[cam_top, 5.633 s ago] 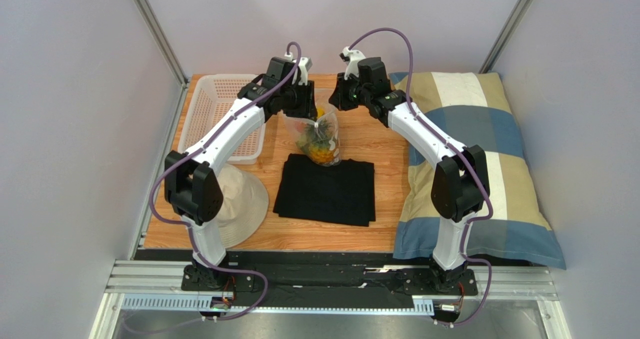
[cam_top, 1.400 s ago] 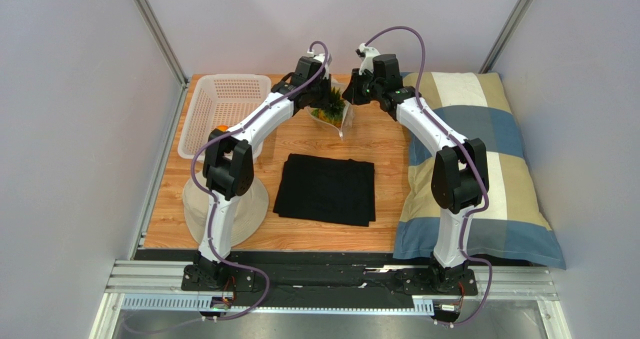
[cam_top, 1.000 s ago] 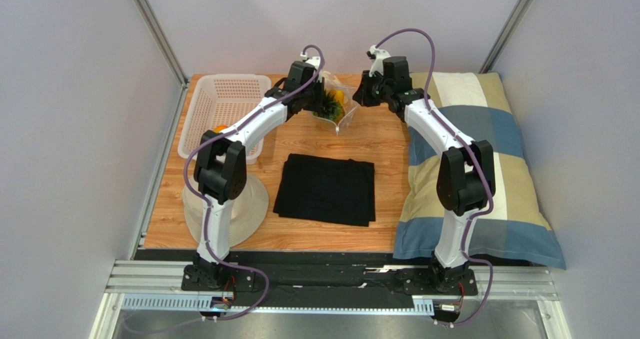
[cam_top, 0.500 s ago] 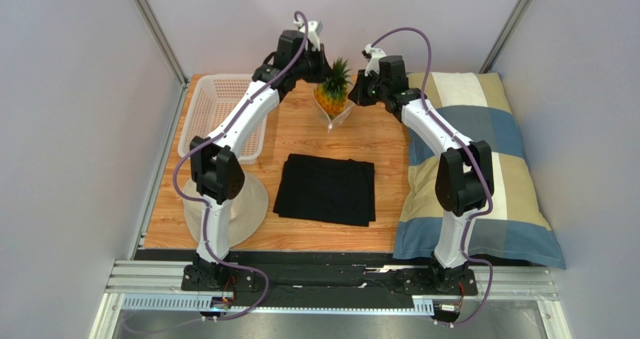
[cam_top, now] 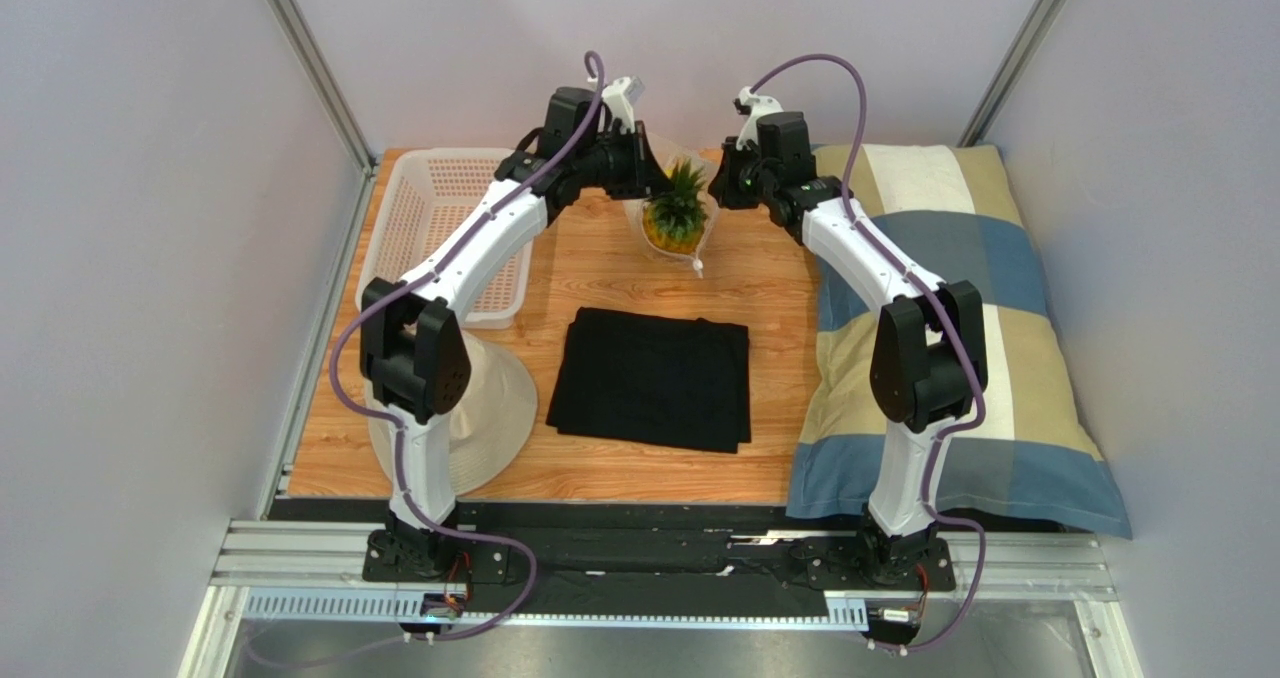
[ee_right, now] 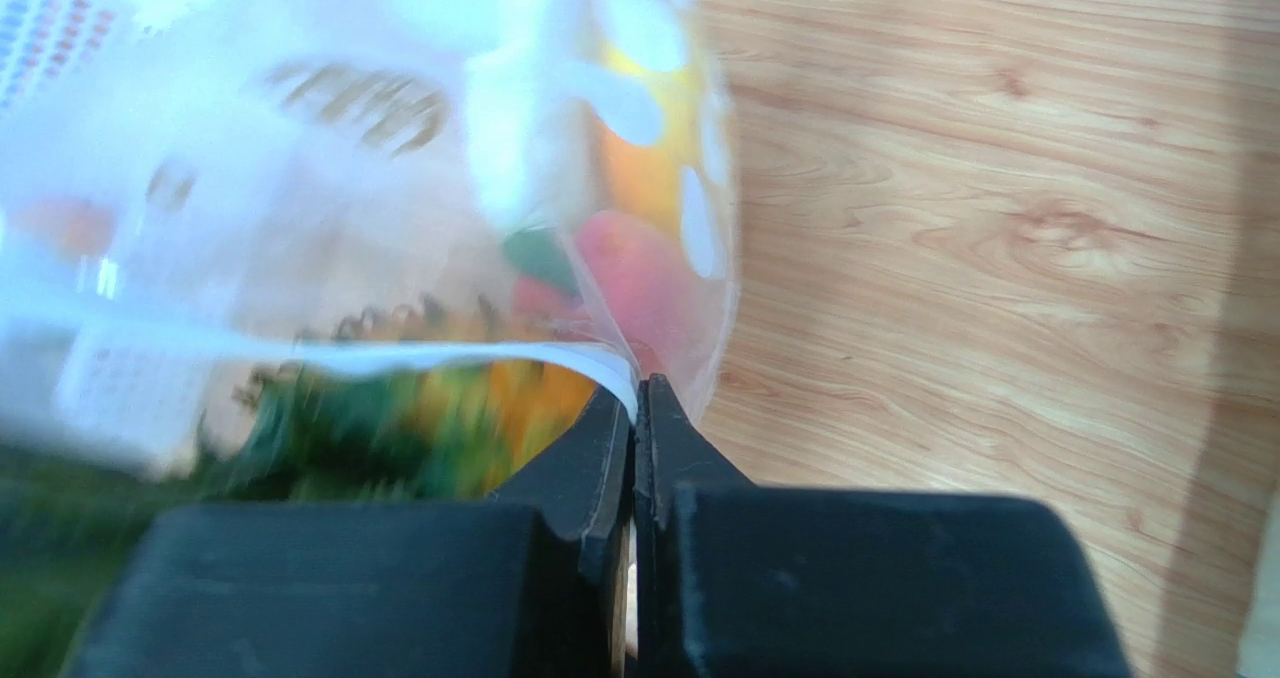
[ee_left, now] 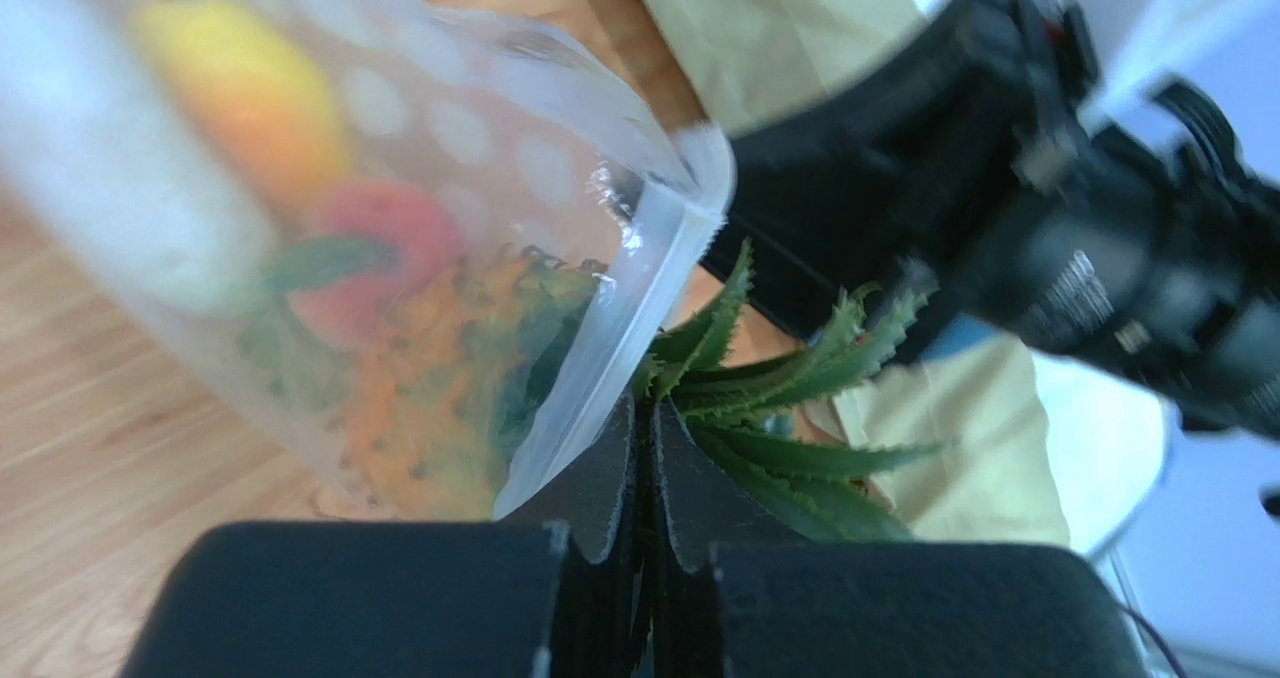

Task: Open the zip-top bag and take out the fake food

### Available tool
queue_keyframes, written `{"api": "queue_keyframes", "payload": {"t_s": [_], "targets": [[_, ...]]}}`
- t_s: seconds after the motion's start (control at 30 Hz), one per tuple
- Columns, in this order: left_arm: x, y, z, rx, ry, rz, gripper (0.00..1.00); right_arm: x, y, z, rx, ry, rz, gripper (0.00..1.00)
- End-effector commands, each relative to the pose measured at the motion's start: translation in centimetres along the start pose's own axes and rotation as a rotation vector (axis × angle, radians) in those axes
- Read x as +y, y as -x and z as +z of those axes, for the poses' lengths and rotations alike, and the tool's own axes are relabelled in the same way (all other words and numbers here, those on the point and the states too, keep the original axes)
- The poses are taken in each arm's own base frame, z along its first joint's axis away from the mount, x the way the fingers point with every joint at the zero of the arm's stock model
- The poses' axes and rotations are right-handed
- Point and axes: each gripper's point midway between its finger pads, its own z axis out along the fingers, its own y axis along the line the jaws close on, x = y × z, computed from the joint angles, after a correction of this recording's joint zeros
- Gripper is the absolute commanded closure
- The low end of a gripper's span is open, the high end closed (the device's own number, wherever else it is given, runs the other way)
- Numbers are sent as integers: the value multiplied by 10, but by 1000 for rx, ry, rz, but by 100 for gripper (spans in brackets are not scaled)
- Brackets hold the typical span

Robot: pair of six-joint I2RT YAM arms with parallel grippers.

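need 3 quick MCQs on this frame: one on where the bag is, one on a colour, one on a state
1. Where is the bag?
A. in the basket
B. held by the right hand, beyond the cloth
C. on the pillow

2. What colour is the cloth?
A. white
B. red
C. black

3. How does the pineapple crown stand?
A. poking out of the bag's open top
B. sealed inside the bag
C. lying on the cloth

Key:
1 B, the right wrist view shows shut fingers pinching the bag's rim.
2 C, the top view shows it black.
3 A, the green leaves reach past the rim.
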Motion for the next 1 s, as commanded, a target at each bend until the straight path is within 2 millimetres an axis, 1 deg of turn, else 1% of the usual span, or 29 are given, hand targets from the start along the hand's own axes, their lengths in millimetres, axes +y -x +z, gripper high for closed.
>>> {"api": "queue_keyframes", "payload": {"t_s": [0.0,0.03,0.1,0.13,0.2,0.23,0.27,0.3,0.33,0.37,0.4,0.43,0.5,0.53,0.57,0.6,0.63,0.7,0.73,0.77,0.8,0.83,0.87,0.9,0.93,0.97], "targets": [[-85,40,-65,-177,-295,178,100,-12,27,-1,-99,-115,-1,100],[-100,43,-81,-205,-353,208,100,-13,27,-1,-100,-121,-3,100],[-108,41,-87,-224,-412,245,100,-12,26,0,-95,-113,-7,100],[-121,41,-98,-235,-468,292,100,-9,25,1,-89,-92,-5,100],[-129,32,-103,-246,-531,375,100,-2,26,0,-89,-60,3,100],[-135,28,-111,-243,-560,397,100,1,26,0,-87,-51,8,100],[-135,27,-113,-251,-563,404,100,1,27,-1,-90,-50,9,100],[-130,21,-114,-243,-549,411,100,1,27,-3,-91,-51,11,100],[-129,29,-122,-286,-496,413,100,-2,29,-4,-98,-70,11,100],[-125,32,-127,-308,-454,412,100,-4,29,-5,-98,-84,15,100],[-115,28,-127,-307,-408,411,100,-8,28,-5,-95,-101,16,100],[-115,40,-144,-370,-340,412,100,-12,31,-6,-102,-124,14,100],[-106,44,-158,-397,-274,390,100,-16,28,-6,-92,-143,16,100],[-108,57,-179,-465,-229,383,100,-15,29,-6,-93,-142,15,100],[-104,64,-190,-507,-186,363,100,-15,27,-4,-90,-142,15,100],[-99,67,-198,-540,-151,321,100,-15,27,-4,-89,-143,18,100],[-94,79,-213,-607,-95,292,100,-13,27,-4,-89,-131,24,100],[-86,92,-224,-658,-56,212,100,-7,32,-7,-104,-103,29,100],[-74,99,-223,-671,-16,178,100,-2,29,-7,-100,-74,35,100],[-74,107,-226,-684,-11,162,100,5,39,-12,-133,-49,42,100],[-72,114,-226,-695,-8,129,100,9,43,-14,-144,-31,41,100],[-56,112,-211,-657,31,85,100,13,47,-16,-159,-23,37,100],[-56,120,-210,-665,28,63,100,18,55,-20,-178,-16,25,100],[-60,121,-203,-647,-22,45,100,21,59,-22,-187,-7,22,100],[-51,121,-181,-608,-34,20,100,27,60,-22,-185,20,19,100],[-51,119,-169,-570,-56,7,100,31,64,-23,-193,36,19,100]]}}
